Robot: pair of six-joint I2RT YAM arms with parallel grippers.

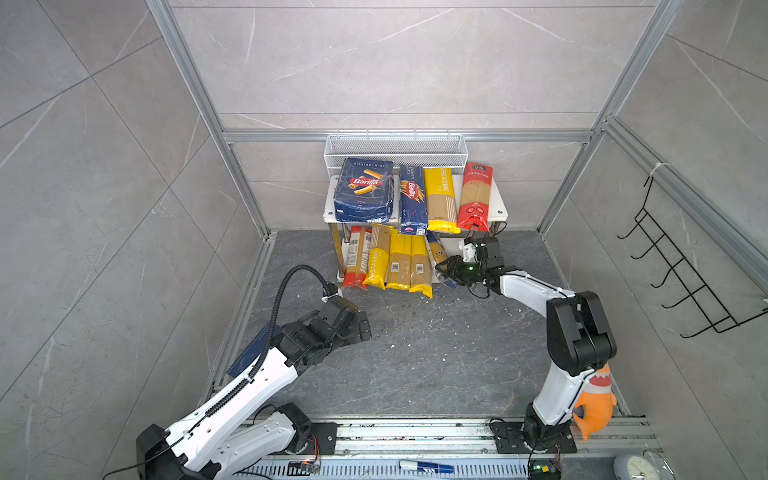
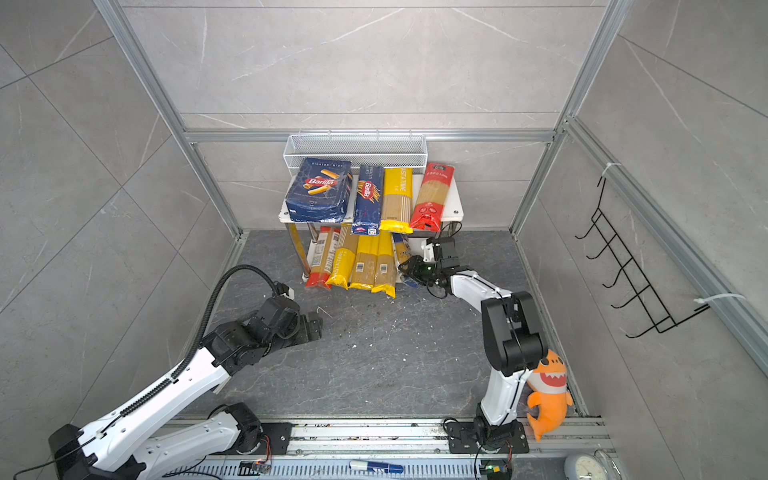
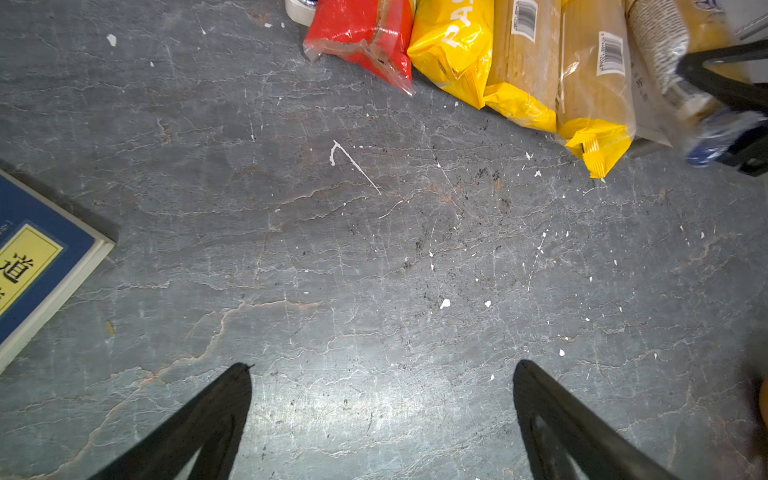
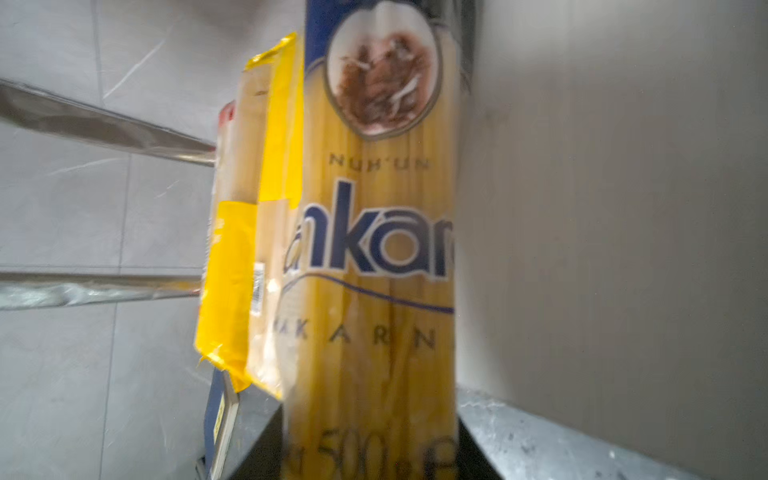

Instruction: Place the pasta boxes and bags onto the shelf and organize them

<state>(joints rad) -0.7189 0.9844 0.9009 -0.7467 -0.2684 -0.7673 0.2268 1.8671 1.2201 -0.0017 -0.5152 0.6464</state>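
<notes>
The white shelf point(image 1: 500, 210) stands against the back wall. On its top board lie the wide Barilla box point(image 1: 365, 190), the narrow Barilla box point(image 1: 412, 199), a yellow bag point(image 1: 441, 199) and a red bag point(image 1: 474, 197). The lower tier holds a red bag point(image 1: 356, 259) and three yellow bags point(image 1: 399, 262), their ends sticking out over the floor. At that tier's right end my right gripper point(image 1: 442, 270) is opening around the dark blue ankara bag point(image 4: 374, 249), a black finger against each of its sides. My left gripper point(image 3: 382, 368) hangs open and empty over bare floor.
A blue book point(image 3: 37, 266) lies on the floor under the left arm. A white mesh basket point(image 1: 395, 149) hangs behind the shelf, and a black hook rack point(image 1: 681, 270) is on the right wall. An orange plush shark point(image 1: 596, 399) leans by the right arm's base.
</notes>
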